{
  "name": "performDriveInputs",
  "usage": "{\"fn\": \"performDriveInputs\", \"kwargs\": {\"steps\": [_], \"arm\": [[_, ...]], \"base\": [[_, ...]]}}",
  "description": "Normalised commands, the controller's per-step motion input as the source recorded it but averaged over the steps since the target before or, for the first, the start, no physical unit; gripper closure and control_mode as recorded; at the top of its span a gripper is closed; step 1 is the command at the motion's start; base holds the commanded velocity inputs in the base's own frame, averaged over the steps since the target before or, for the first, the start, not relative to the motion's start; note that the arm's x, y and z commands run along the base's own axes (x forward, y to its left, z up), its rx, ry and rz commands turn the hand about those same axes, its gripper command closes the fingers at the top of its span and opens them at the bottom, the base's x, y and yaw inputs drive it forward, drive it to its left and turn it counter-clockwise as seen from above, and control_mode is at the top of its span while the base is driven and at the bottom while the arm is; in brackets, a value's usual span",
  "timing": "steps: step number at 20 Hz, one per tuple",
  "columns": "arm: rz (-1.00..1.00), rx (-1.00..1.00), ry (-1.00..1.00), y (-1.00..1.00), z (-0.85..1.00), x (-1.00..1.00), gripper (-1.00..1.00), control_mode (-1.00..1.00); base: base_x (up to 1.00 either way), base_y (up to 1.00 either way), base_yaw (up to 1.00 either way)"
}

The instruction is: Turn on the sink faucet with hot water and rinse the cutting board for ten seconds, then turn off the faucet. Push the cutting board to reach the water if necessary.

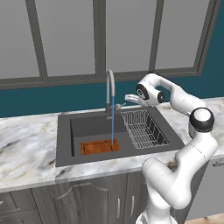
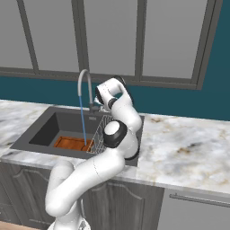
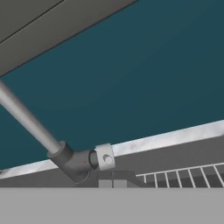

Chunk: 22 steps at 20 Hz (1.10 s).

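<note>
1. Water [image 1: 113, 124] ran in the left base view, a thin blue stream from the faucet [image 1: 110, 87] onto the right end of the cutting board [image 1: 99, 147], which lay flat on the sink [image 1: 64, 131] floor, so the rinse seemed underway. The end effector [image 1: 129, 99] hovered just beside the faucet's base, probably to reach the lever for shut-off.
2. Right base view: the stream met the board next to the wire rack [image 2: 102, 134]; the arm arched over the rack from in front of the marble bench [image 2: 188, 148].
3. Hand view: the faucet's dark base and small lever [image 3: 104, 156] sat close ahead, near the rack's wires. Whether the end effector was spread or pressed together, I could not tell.
</note>
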Motion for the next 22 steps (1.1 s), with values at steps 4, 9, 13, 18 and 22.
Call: {"fn": "performDriveInputs", "kwargs": {"steps": [4,9,13,18,22], "arm": [[0.00,0.00,0.00,0.00,0.00,0.00,1.00,-1.00],[0.00,0.00,0.00,0.00,0.00,0.00,1.00,-1.00],[0.00,0.00,0.00,0.00,0.00,0.00,1.00,-1.00],[0.00,0.00,0.00,0.00,0.00,0.00,1.00,-1.00],[0.00,0.00,0.00,0.00,0.00,0.00,1.00,-1.00]], "base": [[0.00,0.00,0.00],[0.00,0.00,0.00],[0.00,0.00,0.00],[0.00,0.00,0.00],[0.00,0.00,0.00]]}}
